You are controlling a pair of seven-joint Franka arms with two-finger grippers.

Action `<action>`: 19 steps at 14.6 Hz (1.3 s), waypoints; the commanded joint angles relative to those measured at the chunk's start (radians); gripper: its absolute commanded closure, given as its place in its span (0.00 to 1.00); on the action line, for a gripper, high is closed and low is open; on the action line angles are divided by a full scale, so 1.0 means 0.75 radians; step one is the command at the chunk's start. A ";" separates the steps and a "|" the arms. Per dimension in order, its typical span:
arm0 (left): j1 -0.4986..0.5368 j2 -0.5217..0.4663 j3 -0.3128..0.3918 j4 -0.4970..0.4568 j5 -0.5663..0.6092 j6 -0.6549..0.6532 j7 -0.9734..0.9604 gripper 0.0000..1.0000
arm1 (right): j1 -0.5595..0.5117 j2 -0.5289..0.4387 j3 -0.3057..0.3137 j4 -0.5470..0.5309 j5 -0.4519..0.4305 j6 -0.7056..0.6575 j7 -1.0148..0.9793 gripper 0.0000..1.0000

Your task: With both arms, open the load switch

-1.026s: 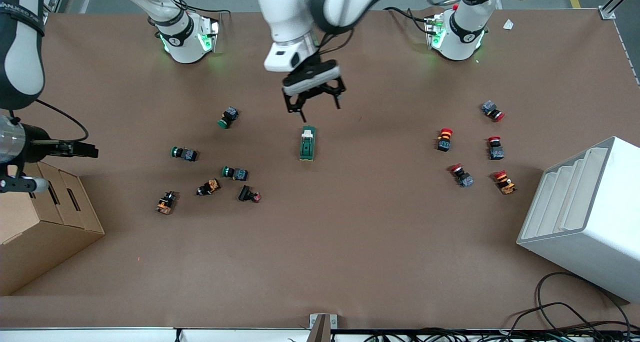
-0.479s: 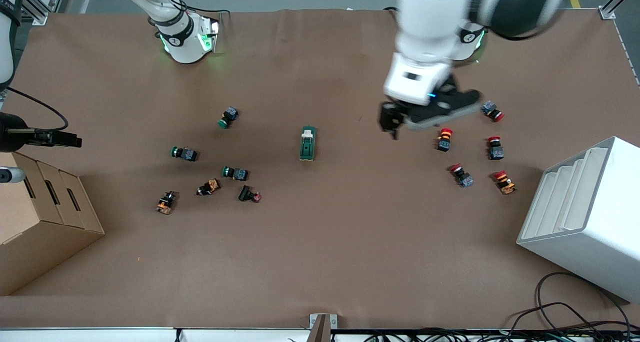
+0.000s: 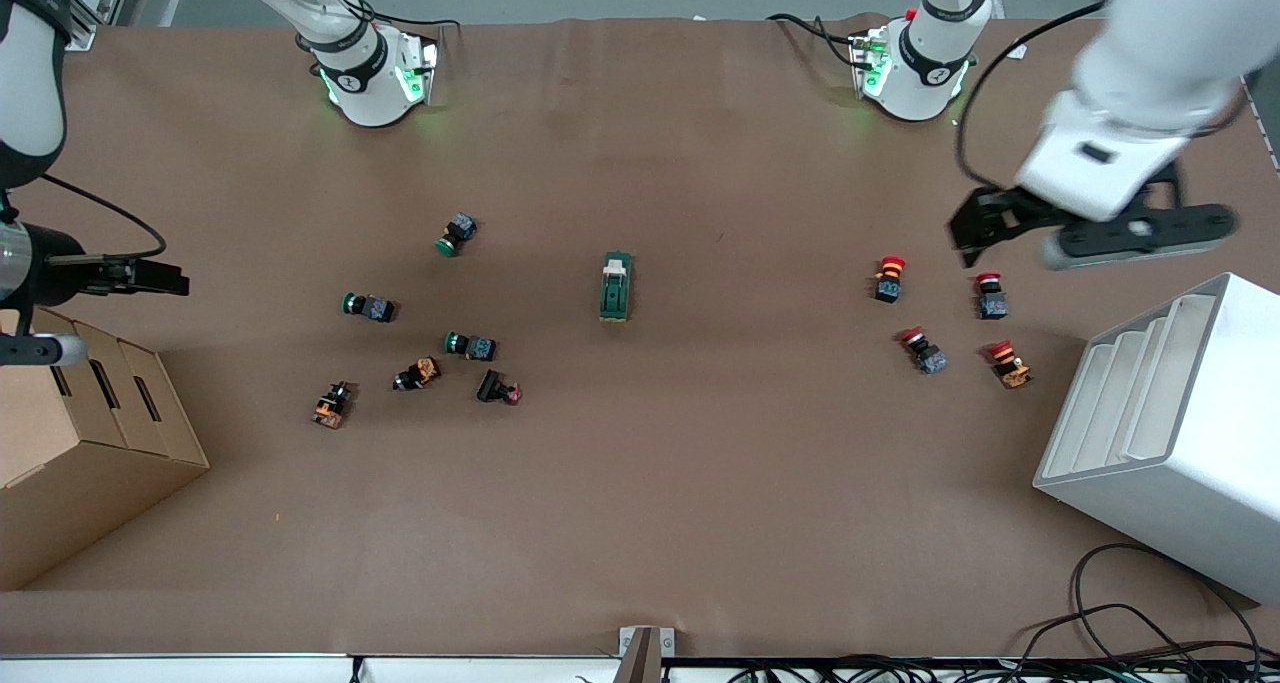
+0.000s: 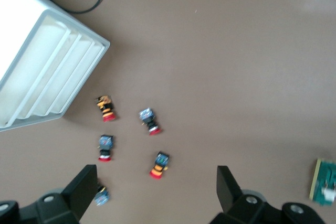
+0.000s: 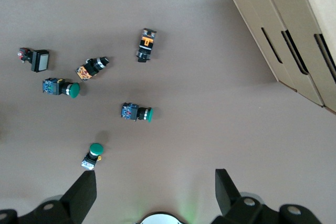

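Note:
The load switch, a dark green oblong block with a white toggle at the end toward the robots' bases, lies alone mid-table. Its edge also shows in the left wrist view. My left gripper hangs open and empty over the red mushroom buttons at the left arm's end of the table; in its wrist view the fingers stand wide apart. My right gripper is open and empty, up by the cardboard box; in its wrist view only bare table lies between the fingers.
Green-capped and orange push buttons lie scattered toward the right arm's end, also in the right wrist view. A white slotted rack stands at the left arm's end, also in the left wrist view. Cables trail along the front edge.
The left arm has swung from above the load switch to the left arm's end, over the red buttons. The right gripper shifted slightly. The load switch has not moved.

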State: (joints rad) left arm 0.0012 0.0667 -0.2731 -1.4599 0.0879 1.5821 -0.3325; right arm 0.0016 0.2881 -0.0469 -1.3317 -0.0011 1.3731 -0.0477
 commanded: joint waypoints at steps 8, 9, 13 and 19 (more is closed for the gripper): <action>-0.104 -0.316 0.292 -0.309 -0.166 -0.060 0.419 0.00 | -0.006 -0.245 -0.009 -0.188 0.030 0.024 0.004 0.00; -0.104 -0.322 0.293 -0.307 -0.164 -0.072 0.419 0.00 | -0.006 -0.277 -0.009 -0.218 0.030 0.028 0.004 0.00; -0.088 -0.304 0.293 -0.291 -0.152 -0.080 0.423 0.00 | -0.006 -0.439 -0.009 -0.372 0.030 0.073 0.004 0.00; -0.090 -0.285 0.293 -0.281 -0.150 -0.091 0.417 0.00 | -0.010 -0.511 -0.011 -0.376 0.030 0.067 0.004 0.00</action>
State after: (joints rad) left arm -0.0648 -0.1495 -0.0569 -1.6765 -0.0243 1.5254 -0.0319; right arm 0.0003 -0.0501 -0.0546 -1.5706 0.0055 1.3999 -0.0477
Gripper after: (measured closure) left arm 0.000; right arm 0.000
